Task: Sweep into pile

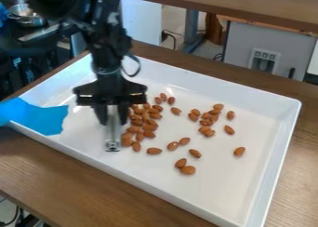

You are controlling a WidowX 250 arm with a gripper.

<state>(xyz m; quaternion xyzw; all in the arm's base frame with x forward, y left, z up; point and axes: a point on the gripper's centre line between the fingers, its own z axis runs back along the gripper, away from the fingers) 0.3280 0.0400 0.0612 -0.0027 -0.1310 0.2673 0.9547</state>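
Here in the camera view, the black pincer [112, 123] hangs down left of centre in the frame, over the big white tray [233, 200], and it's holding a slim, silvery tool [113, 133] pointing downward, its fingers drawn in on either side. Right beside that tool, on its right, sit the almonds [136, 123], the thickest bunch of them packed close in the middle of the frame, some touching. Further right there's a looser cluster, with a few strays around it; one lone nut lies farthest right, well apart from the bunch, and two more rest close together lower down, near the frame's centre. Over at the left edge, a bright blue sheet [37, 116] laps over the tray's rim. The tray rests on a brown wooden desk [56, 170]. Up in the upper left there's a shiny metal pot [26, 16], and a grey panel [239, 47] stands at upper right.
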